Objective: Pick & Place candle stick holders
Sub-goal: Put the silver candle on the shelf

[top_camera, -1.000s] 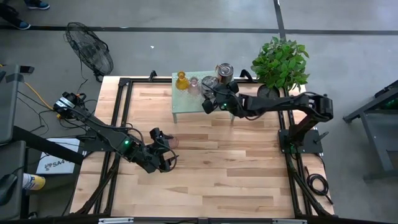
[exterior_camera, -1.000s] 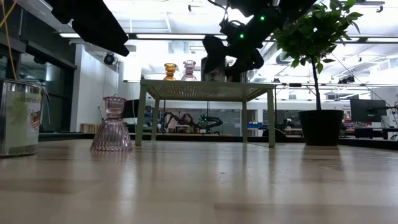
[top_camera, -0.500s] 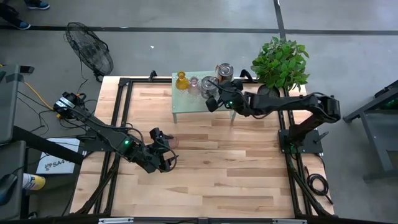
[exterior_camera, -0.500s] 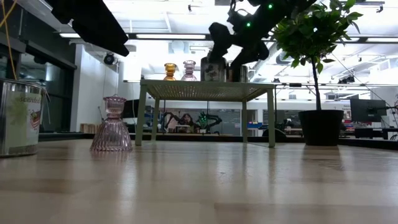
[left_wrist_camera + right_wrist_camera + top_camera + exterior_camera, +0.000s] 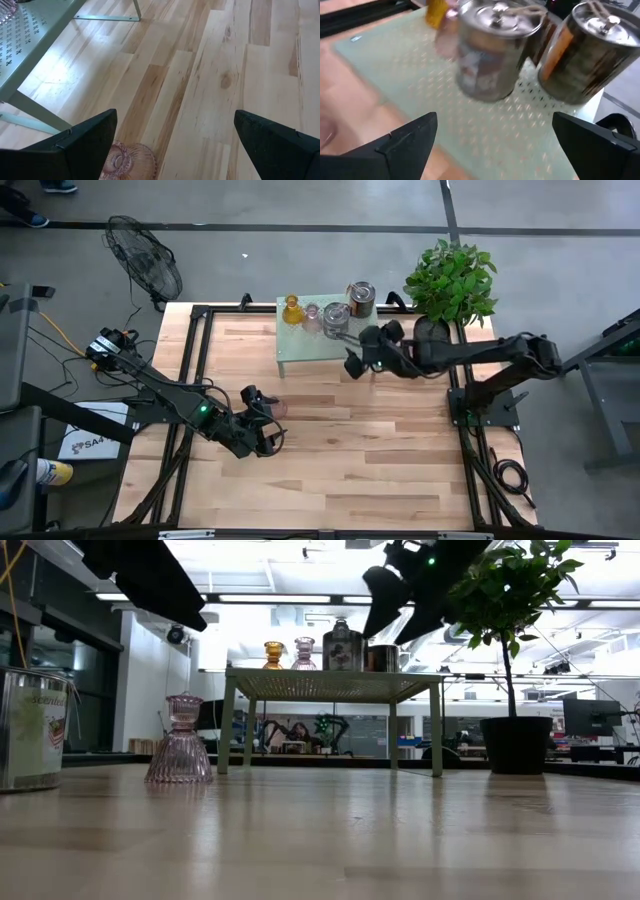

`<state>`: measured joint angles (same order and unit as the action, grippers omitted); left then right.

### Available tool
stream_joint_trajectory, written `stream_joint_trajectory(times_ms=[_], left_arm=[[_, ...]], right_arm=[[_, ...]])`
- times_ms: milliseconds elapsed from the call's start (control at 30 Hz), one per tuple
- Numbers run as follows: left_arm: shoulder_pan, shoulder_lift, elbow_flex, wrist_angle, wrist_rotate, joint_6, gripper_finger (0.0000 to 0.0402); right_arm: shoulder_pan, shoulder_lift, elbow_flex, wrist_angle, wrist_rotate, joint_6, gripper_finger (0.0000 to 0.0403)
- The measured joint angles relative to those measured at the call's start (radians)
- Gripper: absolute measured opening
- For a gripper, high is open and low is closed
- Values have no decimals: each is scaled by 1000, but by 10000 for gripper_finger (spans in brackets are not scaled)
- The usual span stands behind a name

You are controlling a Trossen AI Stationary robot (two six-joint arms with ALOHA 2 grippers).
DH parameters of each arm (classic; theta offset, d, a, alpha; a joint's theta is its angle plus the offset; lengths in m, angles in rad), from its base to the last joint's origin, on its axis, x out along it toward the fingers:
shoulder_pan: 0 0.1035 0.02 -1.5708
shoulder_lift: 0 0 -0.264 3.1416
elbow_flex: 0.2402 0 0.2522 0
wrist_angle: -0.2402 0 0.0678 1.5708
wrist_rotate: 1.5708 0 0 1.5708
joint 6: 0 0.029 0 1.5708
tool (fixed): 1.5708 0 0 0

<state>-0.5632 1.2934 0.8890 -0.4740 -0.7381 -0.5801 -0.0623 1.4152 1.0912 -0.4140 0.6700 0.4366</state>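
Reading partly "Scented" on the near silver tin [image 5: 33, 728] (both arms' fingers spread, gripping nothing).

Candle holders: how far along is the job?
On the green stand: the amber holder, a pink holder and two metal holders. Nothing is in hand: the right hand is open and empty beside the stand, and the left hand is open over the other pink holder on the table. Left: that one, and a metal holder near the table edge.
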Motion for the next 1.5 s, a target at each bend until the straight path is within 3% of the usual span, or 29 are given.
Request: stream_joint_trajectory(times_ms=[333, 567, 733, 933, 1300, 1500], left_arm=[[0, 0, 0, 1, 33, -35, 396], [0, 0, 0, 0, 143, -26, 396], [0, 0, 0, -1, 342, 23, 396], [1, 0, 10, -62, 478, 33, 396], [-3, 0, 36, -381, 696, -276, 396], [-41, -7, 35, -449, 708, -365, 396]], right_arm=[[216, -12, 0, -88, 96, 79, 390], [345, -12, 0, -90, 143, 88, 390], [415, -12, 0, -91, 143, 88, 390], [485, -9, 0, -91, 143, 101, 390], [566, -9, -39, -72, 150, 143, 390], [575, -8, -122, -42, 140, 214, 390]])
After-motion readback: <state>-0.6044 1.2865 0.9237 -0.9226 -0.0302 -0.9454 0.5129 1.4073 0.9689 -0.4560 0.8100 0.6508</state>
